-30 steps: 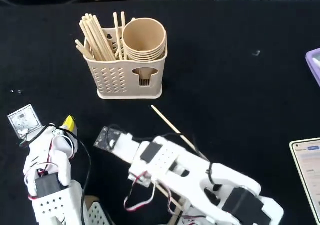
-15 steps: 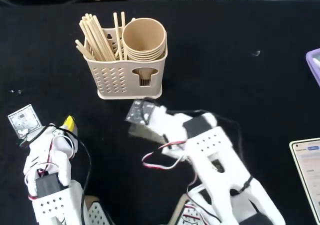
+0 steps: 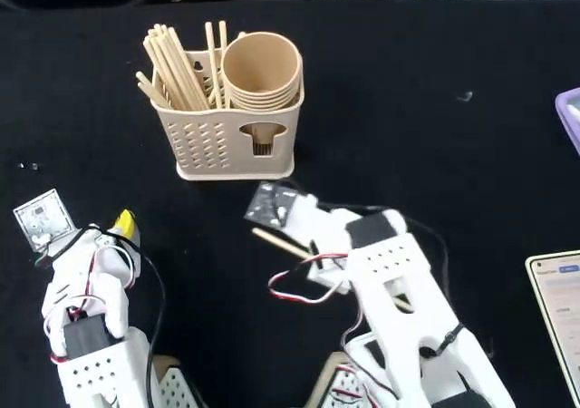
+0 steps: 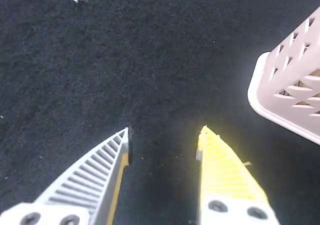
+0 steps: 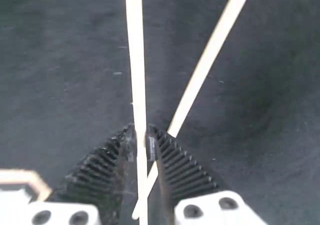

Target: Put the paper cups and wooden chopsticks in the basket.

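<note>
Wooden chopstick (image 5: 136,60) clamped in right end effector (image 5: 140,131), just in front of basket (image 3: 227,145); second chopstick (image 5: 210,50) beside it. Pickup step in hand; next calls for opening right end effector short of basket, then closing again. Left end effector (image 4: 162,135) spread, empty.

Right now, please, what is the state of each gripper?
Left gripper: open, holding nothing.
Right gripper: closed on one wooden chopstick.

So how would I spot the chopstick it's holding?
Find the beige basket on the black table; the right arm is just in front of it. The held chopstick sticks straight out from its shut end effector, whereas the loose chopstick beside it slants away, ungripped.
</note>
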